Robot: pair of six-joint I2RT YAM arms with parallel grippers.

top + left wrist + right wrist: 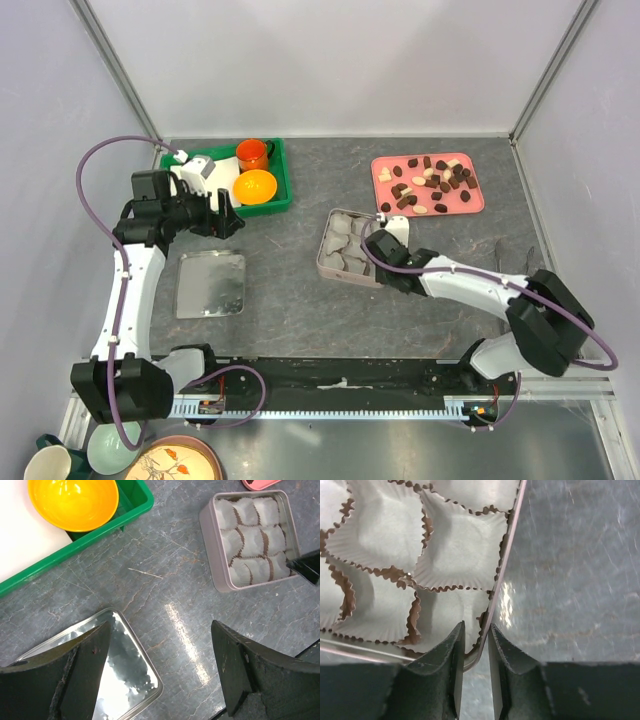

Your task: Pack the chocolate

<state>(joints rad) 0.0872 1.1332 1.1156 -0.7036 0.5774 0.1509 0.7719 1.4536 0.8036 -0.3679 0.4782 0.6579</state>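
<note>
A grey stone-patterned worktop [290,320] is closed in by pale walls [330,60] at the back and on both sides. Open surface lies down the middle and along the near edge.

The left end effector [161,630] hangs above the worktop with its two fingers spread wide. It holds nothing and touches nothing. A shallow silver lid [210,285] lies flat partly beneath it. A green tray [285,175] sits just behind it in the back left corner, holding an orange cup [253,153] and a yellow bowl [255,186].

The right end effector [476,635] is down at the right side of a square tin [323,262] in the middle of the worktop. Its fingers are drawn narrow and straddle the tin's wall, one inside and one outside. Whether they actually pinch the wall cannot be told. The inner finger crowds against the nearest of the pleated paper cups [455,555] that fill the tin. Every cup in view is empty.

The chocolate [432,182] is a scatter of small dark pieces with a few pale ones. It lies on a pink tray [380,165] at the back right, near the tin's far corner but apart from it. Neither end effector touches it.
</note>
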